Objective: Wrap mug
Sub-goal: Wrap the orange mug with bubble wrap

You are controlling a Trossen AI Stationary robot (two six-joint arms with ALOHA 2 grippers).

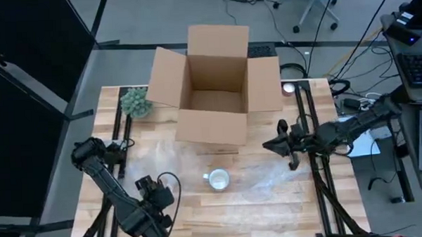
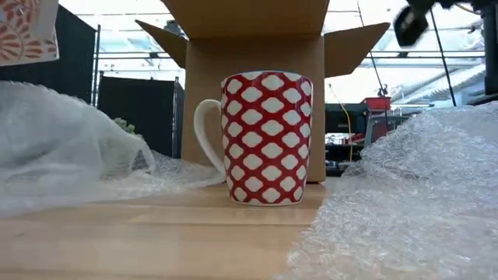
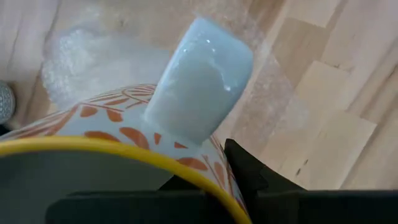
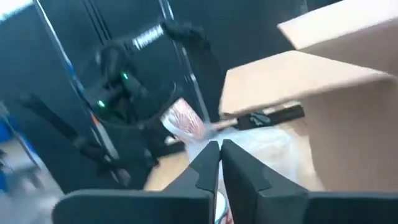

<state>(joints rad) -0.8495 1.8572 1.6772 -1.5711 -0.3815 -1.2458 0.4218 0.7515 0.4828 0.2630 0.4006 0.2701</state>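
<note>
While the left arm sits at the near-left corner of the table, its left gripper (image 1: 152, 194) is clamped on an orange-leaf mug (image 3: 112, 127). It's a pale mug with a yellow rim, and its light-blue handle sticks out past one dark finger (image 3: 249, 174). From table level the mug shows up high at the left edge, clear of the wood. Back at the far left of the wooden table (image 1: 94, 200) there's a small green plant (image 1: 136, 102).

Moving to the middle, the red-and-white mug (image 2: 266, 138) stands upright on the table's near centre, handle to the left in the low view, with nothing touching it. Bubble wrap (image 2: 405, 202) lies crumpled on both sides of it, heaped slightly higher on the left. I can't tell whether the sheet runs under the mug's base. Just behind the mug is an open cardboard box (image 1: 213, 90), flaps spread wide, taking up the far centre.

Over on the right, the right gripper (image 1: 279, 143) hovers above the table just right of the box's near corner — well apart from the red-and-white mug. Its two dark fingers (image 4: 208, 165) are pressed together, with nothing visibly held between them.
</note>
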